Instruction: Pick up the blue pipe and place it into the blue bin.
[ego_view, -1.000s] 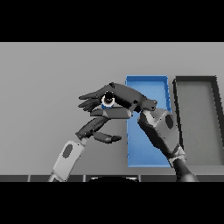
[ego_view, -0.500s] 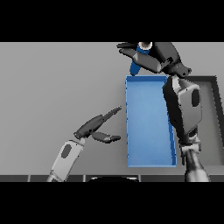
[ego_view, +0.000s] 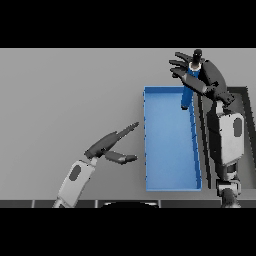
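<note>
Your right hand (ego_view: 202, 80) has swung the blue pipe (ego_view: 189, 87), still clasped, upright over the blue bin's (ego_view: 170, 150) far end; lower it before uncurling.

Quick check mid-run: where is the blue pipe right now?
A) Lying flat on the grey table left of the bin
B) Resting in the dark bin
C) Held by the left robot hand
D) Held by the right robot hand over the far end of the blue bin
D: the right robot hand has its fingers round the blue pipe, whose lower end hangs over the far end of the blue bin.
</note>
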